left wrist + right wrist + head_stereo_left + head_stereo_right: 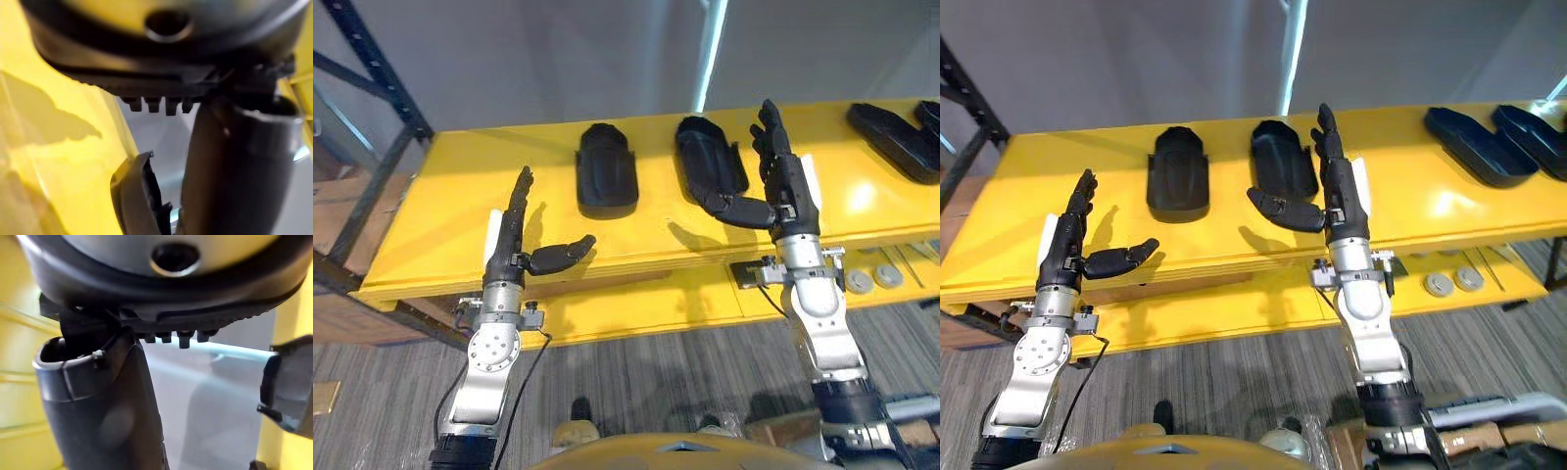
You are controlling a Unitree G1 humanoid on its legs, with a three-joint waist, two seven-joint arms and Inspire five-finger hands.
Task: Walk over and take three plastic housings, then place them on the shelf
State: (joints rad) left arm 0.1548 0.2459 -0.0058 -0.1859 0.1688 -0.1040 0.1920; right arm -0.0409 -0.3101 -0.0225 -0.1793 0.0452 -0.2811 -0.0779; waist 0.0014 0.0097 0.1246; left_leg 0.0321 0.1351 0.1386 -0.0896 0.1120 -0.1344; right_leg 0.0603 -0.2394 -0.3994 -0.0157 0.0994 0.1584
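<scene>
Left hand (509,235): open, fingers straight, empty, above the yellow surface (440,186).
Left housing (605,171): on that hand's thumb side, apart; if you close now, you grasp air.
Middle housing (708,162): just beside the thumb of the right hand (790,186); a careless sweep may push it away.
Right hand: open, empty.
Far housings (891,137): well beyond its outer side.

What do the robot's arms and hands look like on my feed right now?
The left arm and right arm are silver-grey metal segments with rounded joints; the left arm has a round disc near the wrist. The left robot hand and right robot hand are dark with slim fingers, and each has a white panel along its outer side.
</scene>
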